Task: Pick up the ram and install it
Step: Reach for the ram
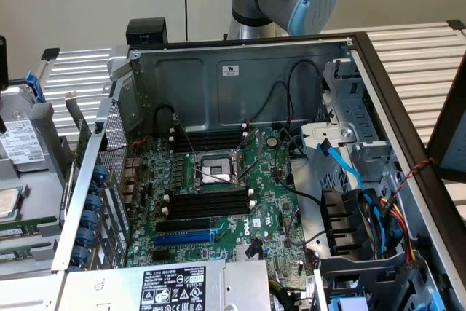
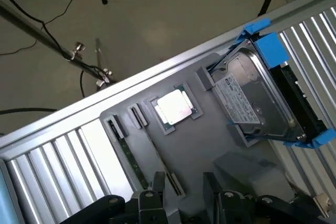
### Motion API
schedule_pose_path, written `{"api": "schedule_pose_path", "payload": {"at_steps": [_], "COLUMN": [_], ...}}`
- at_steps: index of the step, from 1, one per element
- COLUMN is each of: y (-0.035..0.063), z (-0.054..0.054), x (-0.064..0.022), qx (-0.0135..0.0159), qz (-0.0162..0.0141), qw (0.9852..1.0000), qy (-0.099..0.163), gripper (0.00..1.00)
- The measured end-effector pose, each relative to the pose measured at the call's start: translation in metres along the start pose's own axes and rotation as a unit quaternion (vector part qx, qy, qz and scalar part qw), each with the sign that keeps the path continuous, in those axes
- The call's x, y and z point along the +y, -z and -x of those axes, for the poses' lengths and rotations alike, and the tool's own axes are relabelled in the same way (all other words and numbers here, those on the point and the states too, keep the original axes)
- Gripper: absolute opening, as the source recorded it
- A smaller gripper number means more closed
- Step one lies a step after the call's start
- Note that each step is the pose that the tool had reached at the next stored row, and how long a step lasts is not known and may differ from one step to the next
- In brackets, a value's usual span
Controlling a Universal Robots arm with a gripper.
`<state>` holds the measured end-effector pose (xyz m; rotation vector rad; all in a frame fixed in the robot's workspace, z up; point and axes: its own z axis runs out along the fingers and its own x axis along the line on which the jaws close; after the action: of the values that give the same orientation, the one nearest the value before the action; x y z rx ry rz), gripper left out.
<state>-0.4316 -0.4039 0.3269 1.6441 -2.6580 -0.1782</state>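
Observation:
The ram (image 2: 127, 156) is a long, thin dark-green stick standing on edge in a grey tray (image 2: 210, 140), its far end held in a small light-grey holder. A second thin strip (image 2: 157, 156) lies parallel beside it. My gripper (image 2: 184, 187) hovers above the tray with its two dark fingers (image 2: 159, 182) apart and nothing between them, over the near end of the second strip and just beside the ram. In the exterior view the open computer case shows the motherboard (image 1: 218, 194) with black memory slots (image 1: 207, 203) on both sides of the processor socket (image 1: 216, 172).
The tray also holds a silver processor chip (image 2: 175, 107) and a hard drive (image 2: 260, 98) in blue brackets. It sits on a ribbed metal table (image 2: 63, 166) at the exterior view's left of the case. Cables (image 1: 357, 180) and a drive cage crowd the case's right side. A blue slot (image 1: 186, 239) lies below the memory slots.

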Motion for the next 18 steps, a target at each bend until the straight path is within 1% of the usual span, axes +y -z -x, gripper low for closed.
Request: {"api": "schedule_pose_path", "payload": {"at_steps": [2, 3, 5, 7, 8, 9, 16, 18], "y": [-0.0002, -0.0003, -0.0009, -0.0013, -0.0012, -0.0013, -0.0019, -0.0022], "z": [-0.0003, -0.0004, -0.0004, -0.0004, -0.0005, -0.0007, -0.0012, -0.0016], "x": [0.0004, 0.0005, 0.0005, 0.0004, 0.0006, 0.0011, 0.0021, 0.0027], "qx": [0.0027, 0.0033, 0.0015, -0.0004, 0.0000, 0.0006, 0.0006, 0.0013], "qz": [-0.0052, -0.0078, -0.0142, -0.0212, -0.0231, -0.0238, -0.0240, -0.0237], "qw": [1.0000, 0.9999, 0.9998, 0.9995, 0.9994, 0.9993, 0.9993, 0.9990], "qy": [0.003, 0.006, 0.014, 0.024, 0.026, 0.028, 0.029, 0.038], "gripper": [0.42, 0.42, 0.42, 0.42, 0.42, 0.42, 0.42, 0.42]}}
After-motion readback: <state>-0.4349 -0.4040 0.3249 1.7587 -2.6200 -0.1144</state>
